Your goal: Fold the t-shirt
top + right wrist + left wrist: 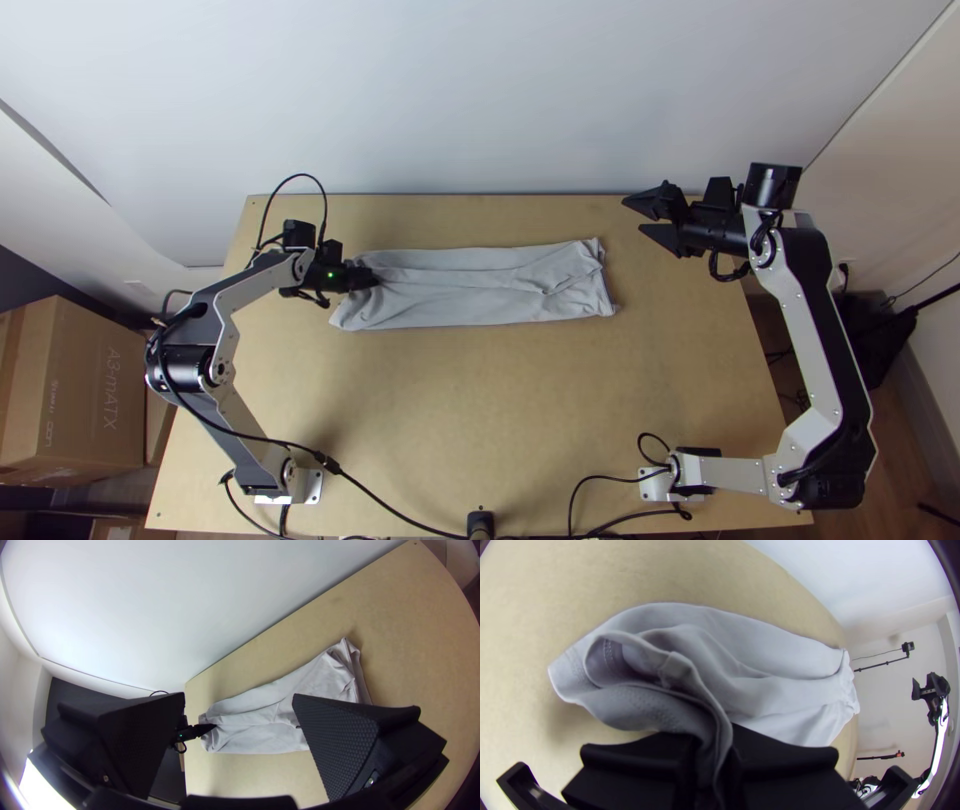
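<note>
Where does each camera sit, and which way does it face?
Top view: high over the table's near edge, looking steeply down; left arm and right arm show.
Left wrist view: on that wrist, facing the shirt; left gripper shows, shut on it.
Right wrist view: on that wrist, looking across the table past the open right gripper.
All share the shirt and left gripper.

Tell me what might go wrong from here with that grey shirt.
The left hand pinches gathered cloth at one end of the shirt, so pulling might crease it. Layers gape beside that grip and could slip out of line. The right hand is open and away from the shirt, so the unheld other end may drag along.
</note>
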